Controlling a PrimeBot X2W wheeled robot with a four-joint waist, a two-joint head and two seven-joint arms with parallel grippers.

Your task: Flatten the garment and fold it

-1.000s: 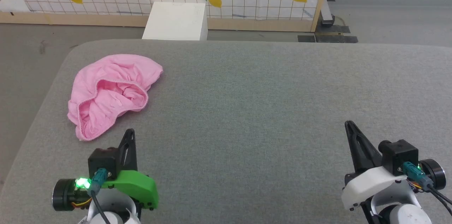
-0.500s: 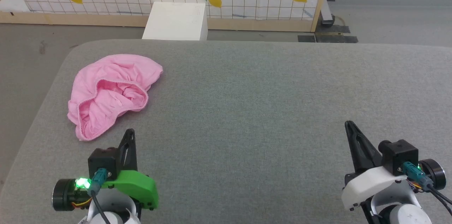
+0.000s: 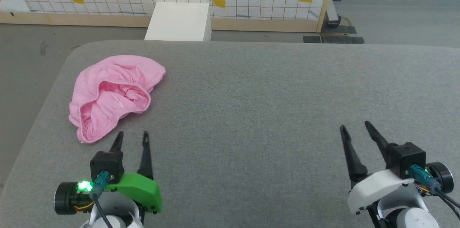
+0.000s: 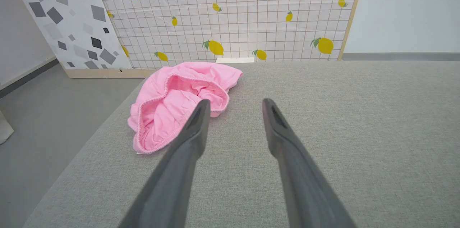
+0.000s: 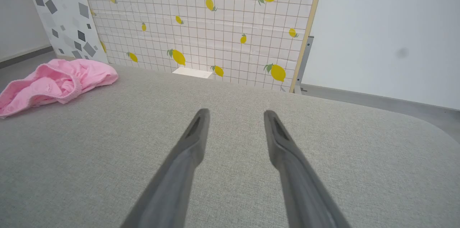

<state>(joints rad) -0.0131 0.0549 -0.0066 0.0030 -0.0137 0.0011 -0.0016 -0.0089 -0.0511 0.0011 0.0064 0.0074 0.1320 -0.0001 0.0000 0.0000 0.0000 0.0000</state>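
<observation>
Fingers on both my grippers are spread apart and hold nothing. The garment [image 3: 111, 95] lies crumpled at the far left of the grey padded table [image 3: 269, 87], close to its left edge, with the gathered waistband [image 3: 122, 84] gaping upward and toward me.

I judge it thin, soft and very light. It will sag and bunch wherever I lift it and drag a little on the rough table cover, and a pinch could easily catch both layers at once. The waistband looks the best place to take hold, one side in each gripper, since that firmer edge should draw the cloth straight when pulled apart. The near end of the cloth is the closest part to reach.

My left gripper [image 3: 132, 135] hovers just near and right of that end, apart from the cloth. In the left wrist view its left finger [image 4: 194, 127] crosses the pink, by line of sight only, I think. My right gripper [image 3: 354, 126] is well apart from the garment, over bare table at the near right, spread about as wide.
</observation>
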